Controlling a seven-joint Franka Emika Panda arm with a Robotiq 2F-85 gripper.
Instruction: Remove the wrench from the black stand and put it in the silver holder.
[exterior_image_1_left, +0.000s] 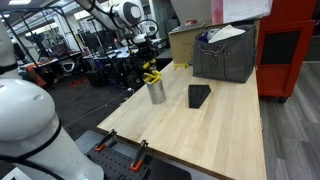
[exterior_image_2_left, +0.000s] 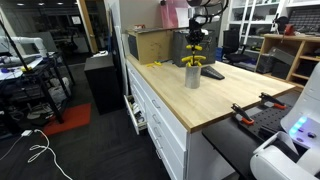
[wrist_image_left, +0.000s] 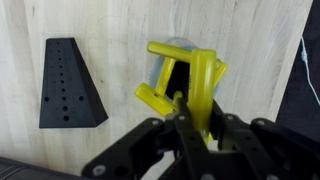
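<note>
My gripper (wrist_image_left: 190, 118) is shut on the yellow wrench (wrist_image_left: 202, 80) and holds it directly over the silver holder (wrist_image_left: 180, 44). Other yellow tools (wrist_image_left: 158, 98) stick out of the holder, so only a little of its rim shows in the wrist view. The black stand (wrist_image_left: 68, 85) lies on the wooden table to the left, apart from the gripper, with its rows of holes empty. In both exterior views the gripper (exterior_image_1_left: 150, 62) (exterior_image_2_left: 196, 48) hangs just above the silver holder (exterior_image_1_left: 156, 94) (exterior_image_2_left: 192, 78). The black stand (exterior_image_1_left: 199, 95) (exterior_image_2_left: 212, 72) sits beside the holder.
A large dark grey bin (exterior_image_1_left: 225, 55) and a cardboard box (exterior_image_1_left: 185, 45) stand at the back of the wooden table (exterior_image_1_left: 210, 135). A red cabinet (exterior_image_1_left: 290, 50) is beside the table. Clamps (exterior_image_1_left: 140, 150) sit on the black board by the robot's base. A white cable (wrist_image_left: 308, 75) lies on the floor.
</note>
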